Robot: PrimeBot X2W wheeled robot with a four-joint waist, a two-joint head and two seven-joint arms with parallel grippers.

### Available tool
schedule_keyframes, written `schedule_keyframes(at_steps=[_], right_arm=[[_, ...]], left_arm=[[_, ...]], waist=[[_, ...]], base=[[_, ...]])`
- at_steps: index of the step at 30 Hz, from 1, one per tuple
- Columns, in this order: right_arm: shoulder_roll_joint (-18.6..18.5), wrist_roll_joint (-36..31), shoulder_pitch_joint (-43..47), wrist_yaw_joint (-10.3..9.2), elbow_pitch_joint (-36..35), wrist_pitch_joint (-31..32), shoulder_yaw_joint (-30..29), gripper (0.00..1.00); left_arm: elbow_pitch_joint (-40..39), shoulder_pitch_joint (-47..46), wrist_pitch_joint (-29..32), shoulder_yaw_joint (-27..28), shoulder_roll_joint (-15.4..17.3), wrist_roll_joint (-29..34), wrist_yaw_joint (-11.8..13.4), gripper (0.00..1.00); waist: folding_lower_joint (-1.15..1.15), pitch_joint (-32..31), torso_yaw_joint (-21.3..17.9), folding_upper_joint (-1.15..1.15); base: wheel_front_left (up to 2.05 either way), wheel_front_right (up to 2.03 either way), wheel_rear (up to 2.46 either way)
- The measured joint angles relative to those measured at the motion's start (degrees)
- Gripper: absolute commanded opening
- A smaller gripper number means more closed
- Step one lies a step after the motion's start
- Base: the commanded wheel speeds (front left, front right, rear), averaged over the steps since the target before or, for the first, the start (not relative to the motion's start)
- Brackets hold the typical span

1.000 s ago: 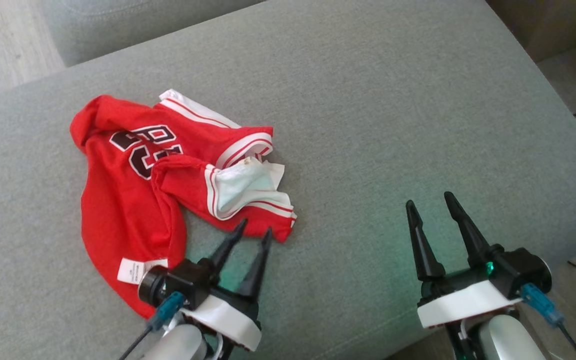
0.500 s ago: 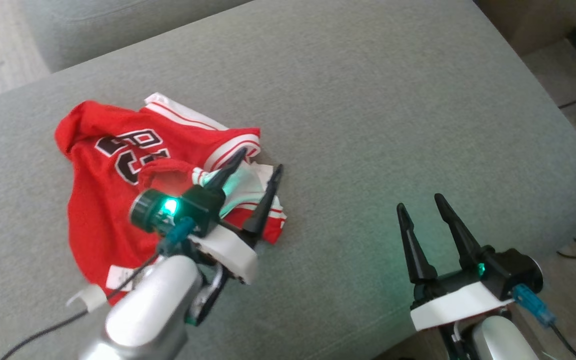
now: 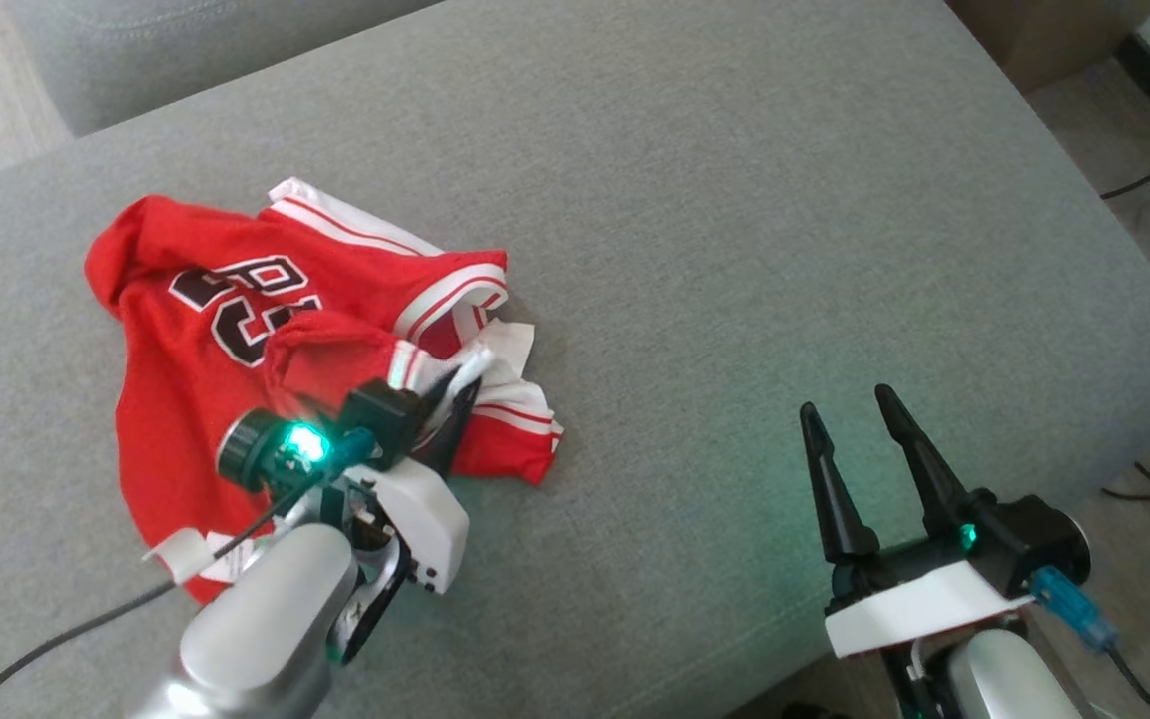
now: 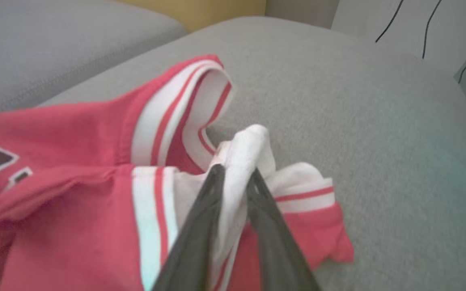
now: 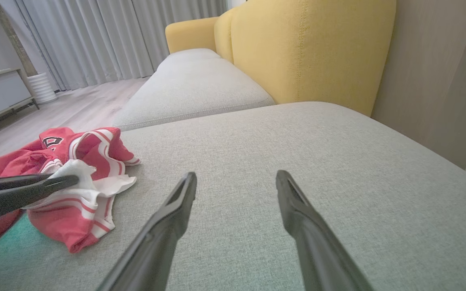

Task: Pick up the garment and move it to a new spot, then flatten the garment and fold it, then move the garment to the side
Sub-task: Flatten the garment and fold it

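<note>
One garment (image 3: 236, 330) lies on the broad grey seat cushion (image 3: 735, 200), toward its left side: a red jersey with white-and-red striped trim, crumpled rather than flat. A black number outlined in white (it reads as two digits) (image 3: 246, 305) shows on its far part, and one white care label (image 3: 181, 549) sticks out at its near edge, beside the left forearm.

Two grippers are in sight, each with two long dark fingers. The left gripper (image 3: 457, 384) is at the garment's right-hand portion, its two fingers drawn together and pinching a bunched fold of the white lining; in the left wrist view the white cloth stands up between the tips. From the right wrist view that pinched fold sits just off the rest of the heap, while the rest of the jersey rests on the cushion.

The right gripper (image 3: 847, 401) is over bare cushion at the near right, well apart from the garment, its two fingers spread and grasping nothing.

One green light glows on each wrist. A second grey cushion (image 3: 186, 50) lies beyond the first at the far left, one yellow backrest (image 5: 310, 48) rises at the far right, and dark cables (image 3: 1149, 180) trail on the floor to the right.
</note>
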Motion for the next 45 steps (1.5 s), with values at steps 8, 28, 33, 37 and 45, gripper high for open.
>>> schedule_keyframes(at_steps=[8,28,33,37,45], right_arm=[[0.0,0.1,0.0,0.00,0.0,0.0,-0.3,1.00],[0.0,-0.9,1.0,0.00,-0.2,0.0,-2.1,1.00],[0.0,-0.9,1.0,0.00,0.0,0.0,-2.0,1.00],[0.0,-0.9,1.0,0.00,0.1,0.0,-2.0,1.00],[0.0,-0.9,1.3,0.00,0.1,0.0,-2.4,1.00]], left_arm=[[-1.2,-0.7,-4.8,0.7,-0.7,-0.4,0.0,0.00],[-15.7,16.6,-8.4,-5.3,-0.2,-7.5,-3.8,0.78],[-12.8,16.7,-5.4,-8.6,0.0,-8.5,-6.3,1.00],[-13.6,17.1,-4.3,-9.2,0.9,-10.9,-7.2,1.00],[-21.0,17.5,-12.1,-2.3,1.9,-12.6,-3.1,1.00]], waist=[[0.00,0.2,1.2,0.00],[0.00,-0.9,6.2,0.00],[0.00,-1.2,5.8,0.00],[0.00,-1.2,5.5,0.00],[0.00,-2.7,5.7,0.00]], base=[[0.00,0.00,0.00],[0.00,0.00,0.00],[0.00,0.00,0.00],[0.00,0.00,0.00],[0.00,0.00,0.00]])
